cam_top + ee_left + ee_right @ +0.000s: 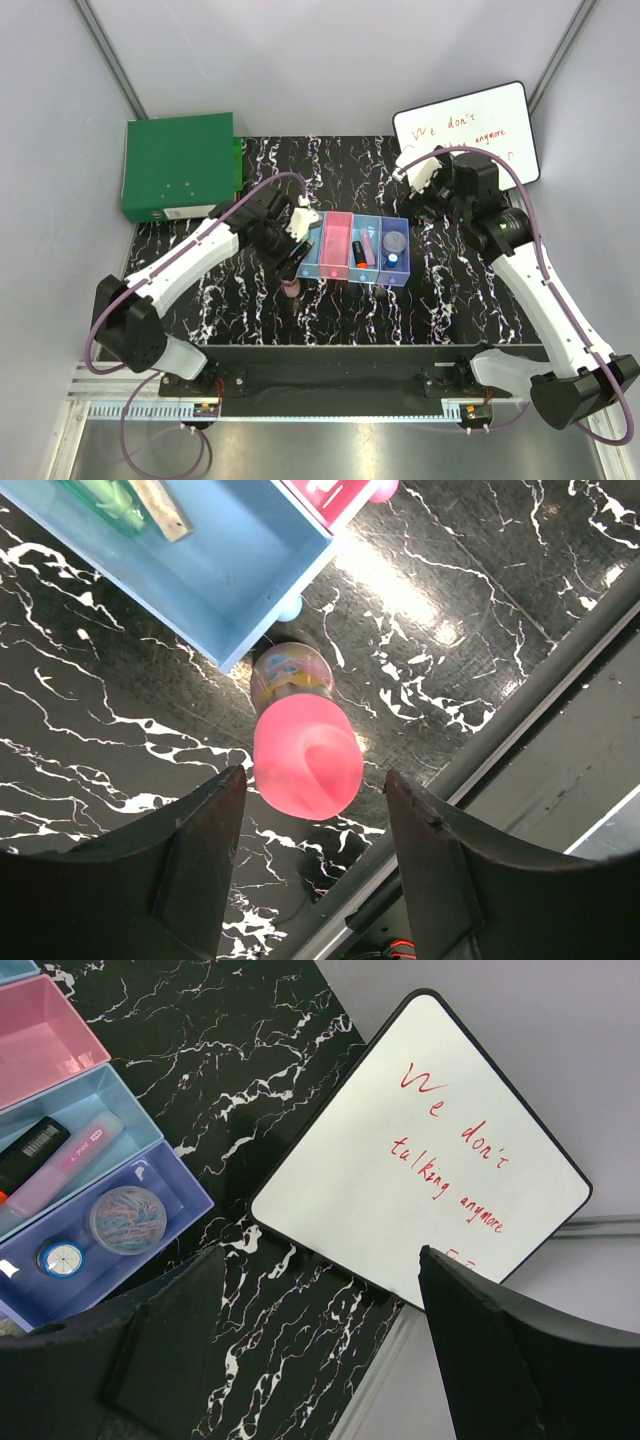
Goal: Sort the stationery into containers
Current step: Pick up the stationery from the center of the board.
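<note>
The row of four bins [335, 268] lies mid-table. A pink-capped clear tube [291, 288] stands on the table by the left light blue bin's near corner. In the left wrist view its pink cap [307, 760] sits just beyond my open left gripper [314, 774], between the finger lines and untouched. That light blue bin [230, 570] holds a green stick [110, 500]. My right gripper [320, 1252] is open and empty, above the table by the white board. The second light blue bin holds an orange marker [28, 1150] and a pink marker [70, 1165]. The purple bin holds the round disc [127, 1220] and a small blue piece [60, 1257].
A large green box [180, 165] lies at the back left. The white writing board [465, 130] with red handwriting leans at the back right and fills much of the right wrist view [420, 1150]. The pink bin [40, 1030] looks empty. The table's metal front rail [520, 710] runs close to the tube.
</note>
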